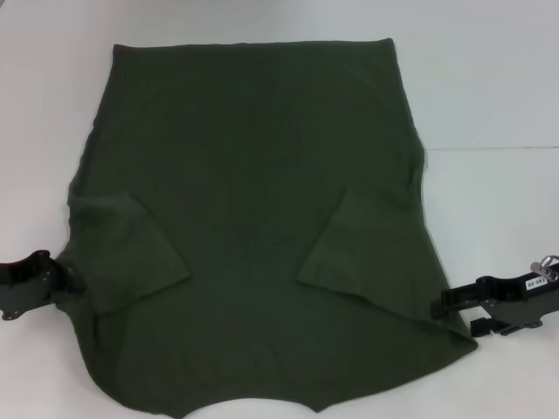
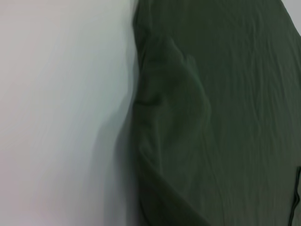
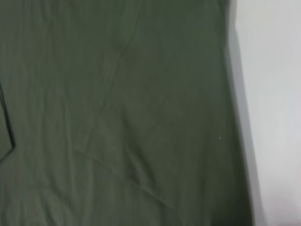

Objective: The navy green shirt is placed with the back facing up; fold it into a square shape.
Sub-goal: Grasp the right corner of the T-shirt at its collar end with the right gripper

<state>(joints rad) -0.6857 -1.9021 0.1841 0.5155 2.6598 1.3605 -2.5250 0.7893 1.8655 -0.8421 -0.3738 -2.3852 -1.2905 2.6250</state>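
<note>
The left tool point(image 1: 65, 275) grips the near left edge of the navy green shirt point(image 1: 253, 218). At the opposite near edge, the right tool point(image 1: 444, 304) is open, not gripping. Both sleeves lie folded inward on the shirt, spread flat across the white counter point(image 1: 489, 78).
</note>
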